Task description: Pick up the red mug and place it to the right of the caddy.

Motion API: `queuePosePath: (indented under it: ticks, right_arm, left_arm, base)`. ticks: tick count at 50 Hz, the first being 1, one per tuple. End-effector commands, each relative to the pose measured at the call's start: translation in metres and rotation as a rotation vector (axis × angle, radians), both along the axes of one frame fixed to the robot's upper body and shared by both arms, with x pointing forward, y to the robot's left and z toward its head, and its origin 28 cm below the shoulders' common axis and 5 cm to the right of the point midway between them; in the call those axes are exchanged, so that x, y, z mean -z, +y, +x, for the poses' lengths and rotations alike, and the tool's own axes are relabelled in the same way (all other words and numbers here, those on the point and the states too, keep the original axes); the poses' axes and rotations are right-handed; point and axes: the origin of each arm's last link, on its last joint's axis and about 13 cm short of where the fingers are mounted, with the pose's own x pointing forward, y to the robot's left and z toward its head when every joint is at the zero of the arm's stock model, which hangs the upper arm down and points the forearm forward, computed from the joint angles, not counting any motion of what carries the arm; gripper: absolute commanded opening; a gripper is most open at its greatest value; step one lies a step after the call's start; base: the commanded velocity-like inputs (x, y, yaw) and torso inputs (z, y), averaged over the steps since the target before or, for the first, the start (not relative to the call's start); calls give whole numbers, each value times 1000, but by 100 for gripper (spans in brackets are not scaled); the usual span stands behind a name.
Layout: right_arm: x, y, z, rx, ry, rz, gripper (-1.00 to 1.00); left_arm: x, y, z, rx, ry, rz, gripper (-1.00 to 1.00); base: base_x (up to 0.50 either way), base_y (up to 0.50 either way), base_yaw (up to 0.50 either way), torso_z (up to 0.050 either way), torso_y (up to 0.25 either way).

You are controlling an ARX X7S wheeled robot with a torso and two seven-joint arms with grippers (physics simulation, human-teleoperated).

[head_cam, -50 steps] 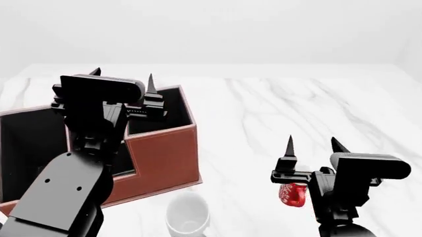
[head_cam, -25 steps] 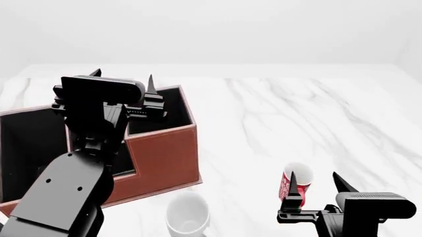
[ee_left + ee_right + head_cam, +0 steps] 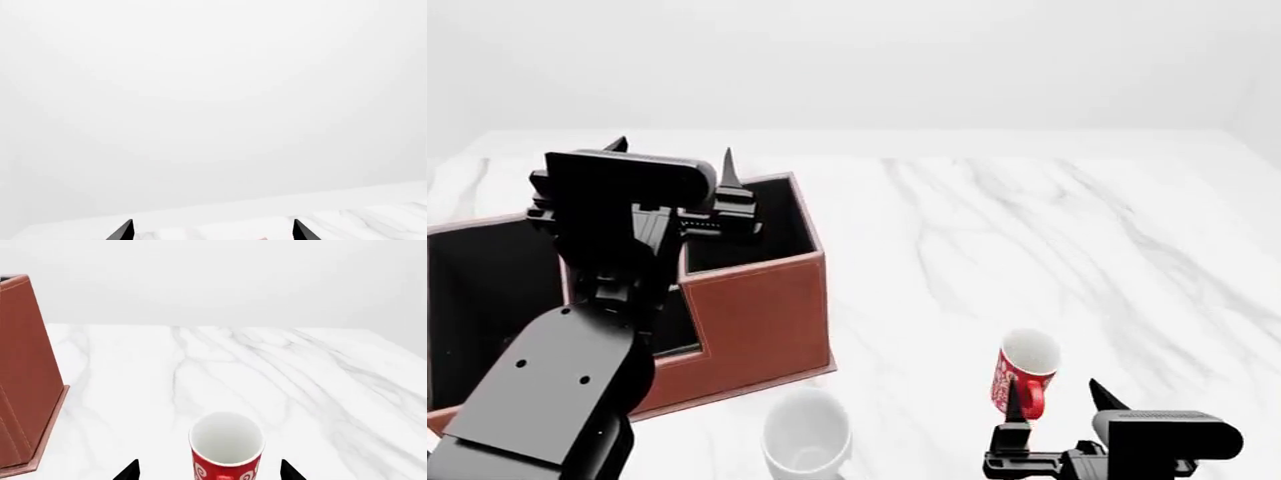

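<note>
The red mug (image 3: 1024, 372) stands upright on the marble table, to the right of the caddy (image 3: 761, 320) with a wide gap between them. Its white inside and red handle show. My right gripper (image 3: 1054, 395) is open at the view's lower edge, just on the near side of the mug. In the right wrist view the red mug (image 3: 227, 452) sits between the gripper's (image 3: 210, 470) spread fingertips (image 3: 132, 469), with gaps on both sides. The caddy's wall (image 3: 23, 380) shows there too. My left gripper (image 3: 671, 158) is open and empty above the caddy; its wrist view (image 3: 212, 231) shows mostly the pale backdrop.
A plain white mug (image 3: 805, 432) stands in front of the caddy's front right corner, left of the red mug. The marble table (image 3: 1028, 230) stretches behind and to the right.
The right gripper has let go of the red mug, which now stands upright on the table. The gripper has drawn back toward me and lower. The left arm has barely moved.
</note>
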Motion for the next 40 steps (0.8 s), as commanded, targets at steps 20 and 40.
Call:
queuePosePath:
  ticks: [20, 40]
  right_arm:
    - [13, -1, 3, 5, 73, 25, 100]
    - [20, -3, 7, 31, 124, 34, 100]
  left_arm:
    - [-1, 1, 1, -6, -5, -3, 100]
    - [-1, 3, 1, -11, -7, -7, 100]
  base:
    - [0, 0, 0, 0, 0]
    - [0, 0, 0, 0, 0]
